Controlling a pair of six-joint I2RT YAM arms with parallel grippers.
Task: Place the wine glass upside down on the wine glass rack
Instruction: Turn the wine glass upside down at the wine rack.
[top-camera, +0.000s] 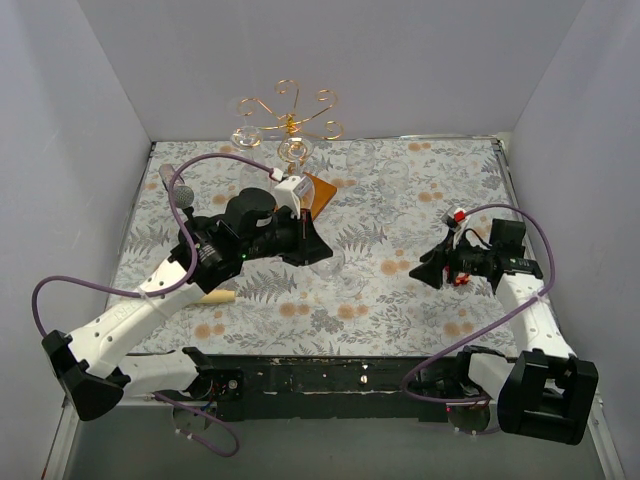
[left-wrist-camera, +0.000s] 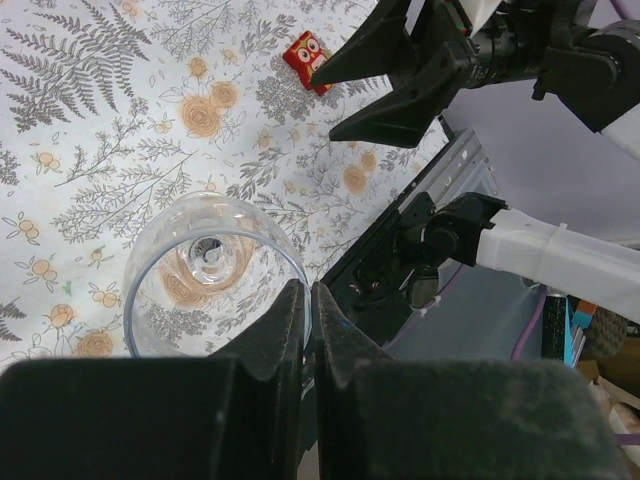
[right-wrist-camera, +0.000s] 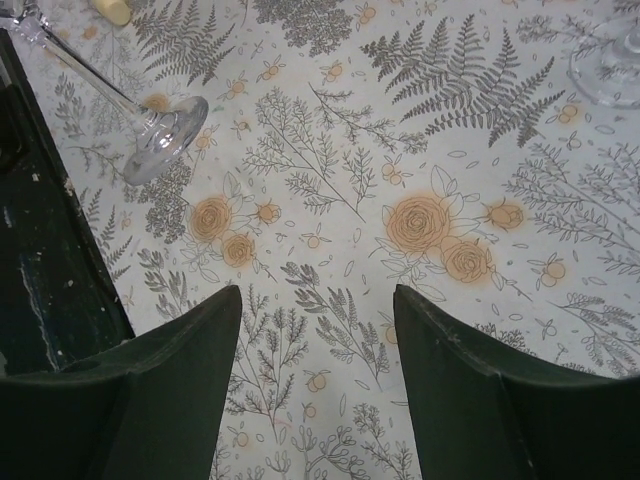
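The left fingers (left-wrist-camera: 275, 340) are pressed together on the rim of the wine glass (left-wrist-camera: 205, 265), pinching its thin wall. I judge this rim hold is chosen to leave the stem and foot free, since those must slide into an arm of the wine glass rack (top-camera: 290, 115). In the top view the glass sits at centre frame, just ahead of the left wrist. It hangs well clear of the counter (top-camera: 400, 190).

The rack stands at top centre, beyond the left wrist, close to the back wall. Its curls seem to carry other glasses already, so the free room is probably on its right and back sides.

The right fingers (right-wrist-camera: 180, 380) are spread and empty at centre right, well apart from the glass, with bare counter between the arms. The held glass (right-wrist-camera: 160, 140) shows at the upper left of the right wrist view, near the counter's dark edge.
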